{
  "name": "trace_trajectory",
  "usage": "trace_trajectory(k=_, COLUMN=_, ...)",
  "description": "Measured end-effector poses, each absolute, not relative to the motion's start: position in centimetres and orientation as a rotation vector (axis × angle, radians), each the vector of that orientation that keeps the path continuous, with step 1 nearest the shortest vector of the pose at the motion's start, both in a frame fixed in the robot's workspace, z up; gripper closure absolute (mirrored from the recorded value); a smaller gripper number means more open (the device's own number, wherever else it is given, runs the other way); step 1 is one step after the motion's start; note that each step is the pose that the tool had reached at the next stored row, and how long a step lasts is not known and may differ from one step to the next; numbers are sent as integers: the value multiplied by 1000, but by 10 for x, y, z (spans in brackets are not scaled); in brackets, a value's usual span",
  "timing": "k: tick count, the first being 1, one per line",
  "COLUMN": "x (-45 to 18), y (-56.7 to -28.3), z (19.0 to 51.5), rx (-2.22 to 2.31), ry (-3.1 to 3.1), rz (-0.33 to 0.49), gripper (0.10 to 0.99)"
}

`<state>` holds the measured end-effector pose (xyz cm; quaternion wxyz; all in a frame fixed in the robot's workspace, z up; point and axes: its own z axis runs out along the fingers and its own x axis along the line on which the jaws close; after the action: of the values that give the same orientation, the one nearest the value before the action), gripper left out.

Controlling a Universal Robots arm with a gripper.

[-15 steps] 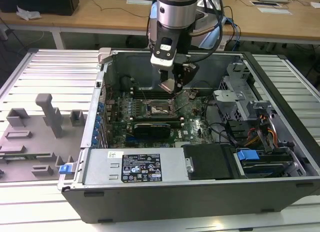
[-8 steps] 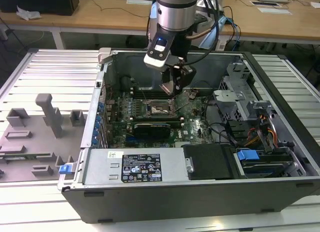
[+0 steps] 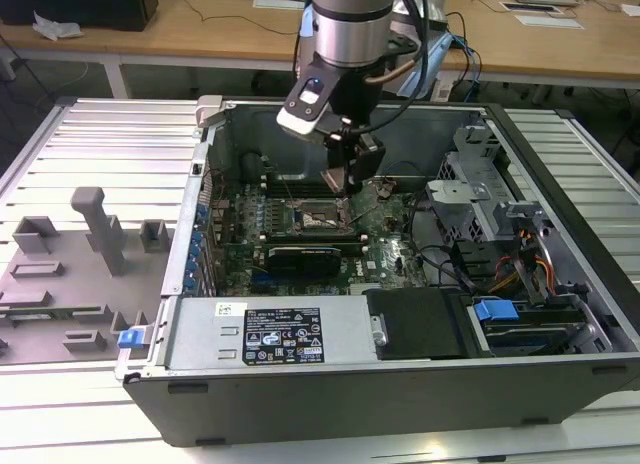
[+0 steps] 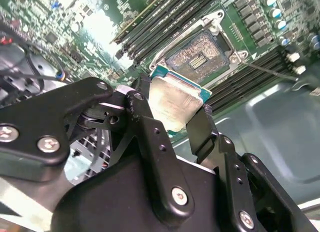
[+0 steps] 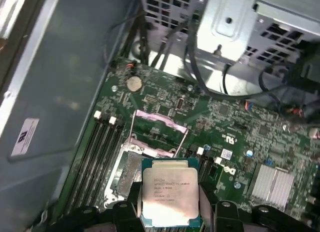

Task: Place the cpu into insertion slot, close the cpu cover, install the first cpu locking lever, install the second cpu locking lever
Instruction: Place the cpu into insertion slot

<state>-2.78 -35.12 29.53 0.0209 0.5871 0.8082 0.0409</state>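
One gripper [image 4: 172, 117] clamped on the cpu [image 5: 170, 192], held above the socket [image 4: 200, 54], cpu cover [image 5: 160, 119] raised

cpu [image 5: 170, 192]: fine print on its face (none legible)
black sticker [image 3: 284, 337]: white print, unreadable, on silver box [image 3: 195, 339]
white sticker [image 5: 24, 137]: unreadable, on case wall [image 5: 60, 67]

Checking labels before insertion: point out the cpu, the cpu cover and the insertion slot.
cpu [image 5: 170, 192]: first wrist view, middle of its metal face.
cpu cover [image 5: 159, 119]: first wrist view, one bar of the open frame.
insertion slot [image 4: 197, 54]: second wrist view, middle of the contact field.
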Motion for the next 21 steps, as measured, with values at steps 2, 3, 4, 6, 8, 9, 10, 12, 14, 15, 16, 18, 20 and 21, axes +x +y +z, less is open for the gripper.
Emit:
trace_trajectory(k=2, x=-28, y=-351, z=294, rx=1867, ry=2469, rz=125, gripper=545)
trace_trajectory(k=3, x=-28, y=-351, z=293, rx=1898, ry=2445, rz=125, gripper=545)
trace_trajectory(k=4, x=-28, y=-351, z=293, rx=1921, ry=2425, rz=124, gripper=545)
trace_trajectory(k=6, x=-28, y=-351, z=291, rx=1969, ry=2385, rz=122, gripper=545)
trace_trajectory(k=8, x=-28, y=-351, z=290, rx=2002, ry=2356, rz=121, gripper=545)
trace_trajectory(k=9, x=-28, y=-351, z=290, rx=2020, ry=2339, rz=121, gripper=545)
trace_trajectory(k=10, x=-28, y=-351, z=289, rx=2038, ry=2322, rz=120, gripper=545)
trace_trajectory(k=12, x=-28, y=-351, z=288, rx=2070, ry=2293, rz=119, gripper=545)
trace_trajectory(k=14, x=-28, y=-351, z=287, rx=2100, ry=2264, rz=118, gripper=545)
trace_trajectory(k=15, x=-28, y=-351, z=286, rx=2111, ry=2254, rz=117, gripper=545)
trace_trajectory(k=16, x=-29, y=-351, z=286, rx=2116, ry=2248, rz=117, gripper=545)
trace_trajectory(k=18, x=-31, y=-350, z=284, rx=2121, ry=2243, rz=117, gripper=545)
trace_trajectory(k=20, x=-33, y=-349, z=282, rx=2124, ry=2240, rz=117, gripper=545)
trace_trajectory(k=21, x=-33, y=-348, z=281, rx=2127, ry=2237, rz=117, gripper=545)
